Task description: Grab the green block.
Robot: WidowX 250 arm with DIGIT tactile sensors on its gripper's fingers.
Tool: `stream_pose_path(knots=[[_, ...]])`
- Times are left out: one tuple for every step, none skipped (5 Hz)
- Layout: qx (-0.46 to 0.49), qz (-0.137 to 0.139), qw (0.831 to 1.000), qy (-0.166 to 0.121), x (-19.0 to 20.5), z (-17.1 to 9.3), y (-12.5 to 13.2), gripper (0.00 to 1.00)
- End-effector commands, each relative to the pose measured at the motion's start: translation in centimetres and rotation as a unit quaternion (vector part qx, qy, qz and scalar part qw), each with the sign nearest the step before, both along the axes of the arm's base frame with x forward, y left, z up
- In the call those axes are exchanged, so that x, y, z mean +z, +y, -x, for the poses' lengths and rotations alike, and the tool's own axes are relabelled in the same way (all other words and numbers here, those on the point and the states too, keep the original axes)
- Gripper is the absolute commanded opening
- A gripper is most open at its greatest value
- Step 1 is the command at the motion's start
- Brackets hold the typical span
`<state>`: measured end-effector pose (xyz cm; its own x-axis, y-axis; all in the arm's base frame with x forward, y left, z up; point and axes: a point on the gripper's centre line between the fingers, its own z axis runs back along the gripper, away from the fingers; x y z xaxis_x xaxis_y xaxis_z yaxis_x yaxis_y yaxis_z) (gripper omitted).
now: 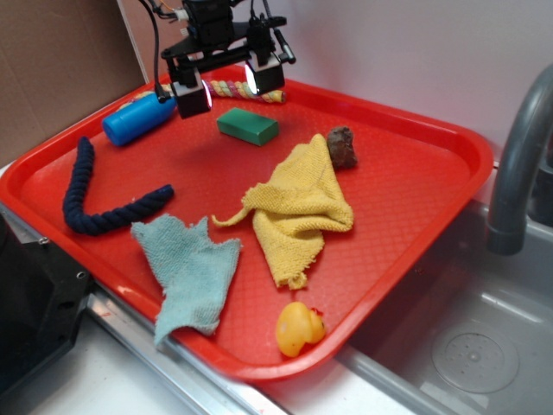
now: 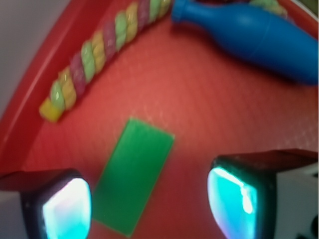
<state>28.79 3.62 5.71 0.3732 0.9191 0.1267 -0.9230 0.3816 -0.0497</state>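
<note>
Alignment is what your next move hangs on: the gripper (image 1: 228, 90) hangs above the back of the red tray (image 1: 415, 164), fingers spread wide and holding nothing, and the green block (image 1: 248, 126) lies flat just in front of and below it. In the wrist view you see the block (image 2: 133, 175) near the left finger (image 2: 66, 209), not centred, its long axis slanting. It is a smooth, hard-edged slab on pebbled plastic. A blue bottle (image 1: 138, 118) and a braided rope (image 1: 246, 90) lie close behind.
</note>
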Motion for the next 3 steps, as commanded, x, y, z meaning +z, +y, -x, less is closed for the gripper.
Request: stream_pose_path(knots=[[0.000,-0.004,1.000,0.018,-1.9,-1.2,1.0,1.00],[0.003,0.001,1.000,0.030,-3.0,-1.9,1.1,1.00],[0.004,0.013,0.999,0.043,-3.3,-1.4,1.0,0.83]])
